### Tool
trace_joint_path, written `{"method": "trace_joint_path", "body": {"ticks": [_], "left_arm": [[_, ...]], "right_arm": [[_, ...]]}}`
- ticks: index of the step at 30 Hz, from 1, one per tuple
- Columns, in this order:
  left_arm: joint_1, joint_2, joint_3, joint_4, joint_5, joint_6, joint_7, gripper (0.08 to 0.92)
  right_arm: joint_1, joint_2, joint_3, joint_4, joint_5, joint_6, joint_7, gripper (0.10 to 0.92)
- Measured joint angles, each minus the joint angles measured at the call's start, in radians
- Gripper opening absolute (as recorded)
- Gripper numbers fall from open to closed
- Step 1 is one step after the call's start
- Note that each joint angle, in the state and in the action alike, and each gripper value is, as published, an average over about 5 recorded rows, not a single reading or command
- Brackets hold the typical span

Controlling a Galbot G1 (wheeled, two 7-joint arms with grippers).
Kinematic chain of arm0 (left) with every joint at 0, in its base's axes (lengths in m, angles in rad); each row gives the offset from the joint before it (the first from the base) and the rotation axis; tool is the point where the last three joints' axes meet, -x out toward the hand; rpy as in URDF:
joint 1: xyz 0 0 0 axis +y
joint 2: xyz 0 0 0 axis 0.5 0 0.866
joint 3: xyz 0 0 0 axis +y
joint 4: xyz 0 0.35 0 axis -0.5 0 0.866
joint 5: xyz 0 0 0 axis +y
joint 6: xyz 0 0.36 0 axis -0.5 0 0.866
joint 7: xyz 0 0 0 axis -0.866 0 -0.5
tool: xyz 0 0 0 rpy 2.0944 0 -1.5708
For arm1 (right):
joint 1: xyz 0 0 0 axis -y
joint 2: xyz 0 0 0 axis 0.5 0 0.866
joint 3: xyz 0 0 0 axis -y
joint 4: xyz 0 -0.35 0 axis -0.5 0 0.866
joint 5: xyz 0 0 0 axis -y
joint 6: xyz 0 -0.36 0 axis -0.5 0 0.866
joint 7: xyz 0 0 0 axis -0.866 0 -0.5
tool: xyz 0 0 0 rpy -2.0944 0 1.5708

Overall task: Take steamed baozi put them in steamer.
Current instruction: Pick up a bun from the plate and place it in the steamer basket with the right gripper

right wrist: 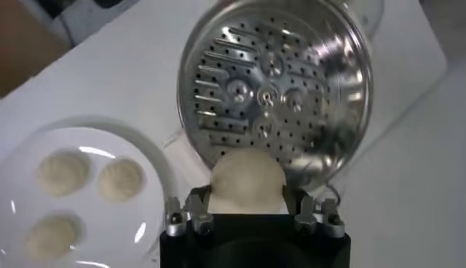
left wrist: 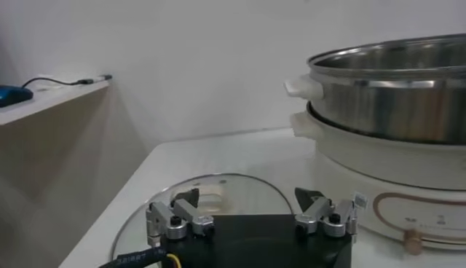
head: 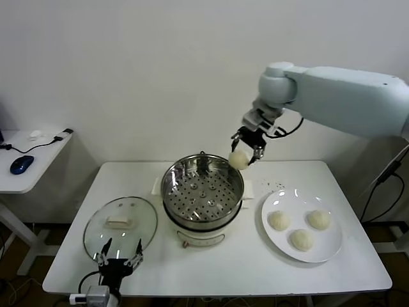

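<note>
A bao sits clamped between the right gripper's fingers, in the air above the steamer's far right rim. Below and to the gripper's right, three more baozi lie on a plate. The left gripper (fingers spread wide) hovers low over the lid's near edge.

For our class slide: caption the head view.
Right gripper carries one baozi above the steamer rim.
</note>
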Motion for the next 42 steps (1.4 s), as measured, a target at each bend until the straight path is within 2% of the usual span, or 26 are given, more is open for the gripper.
{"method": "trace_joint_path", "body": {"ticks": [6,13,22,27,34,38,42], "left_arm": [[-0.001,0.005,-0.001,0.003,0.000,0.000,-0.001,0.823],[-0.003,0.005,0.001,0.007,0.000,0.000,-0.003,0.823],[-0.009,0.003,0.001,0.008,-0.001,-0.001,-0.005,0.823],[-0.011,0.002,0.000,0.011,-0.003,-0.002,-0.006,0.823],[-0.014,0.002,-0.003,0.011,-0.004,-0.002,-0.009,0.823],[-0.008,0.002,-0.002,0.004,-0.004,-0.001,-0.009,0.823],[-0.001,0.002,-0.002,-0.004,-0.003,-0.001,-0.009,0.823]], "right_arm": [[-0.106,0.064,0.051,-0.048,-0.180,0.111,0.071,0.675],[-0.232,0.146,0.130,-0.175,-0.374,0.213,0.147,0.679],[-0.339,0.231,0.198,-0.335,-0.509,0.287,0.184,0.679],[-0.376,0.258,0.221,-0.389,-0.543,0.308,0.205,0.682],[-0.384,0.259,0.234,-0.402,-0.545,0.322,0.225,0.806],[-0.345,0.237,0.214,-0.374,-0.475,0.322,0.196,0.822],[-0.265,0.195,0.164,-0.335,-0.325,0.300,0.141,0.823]]}}
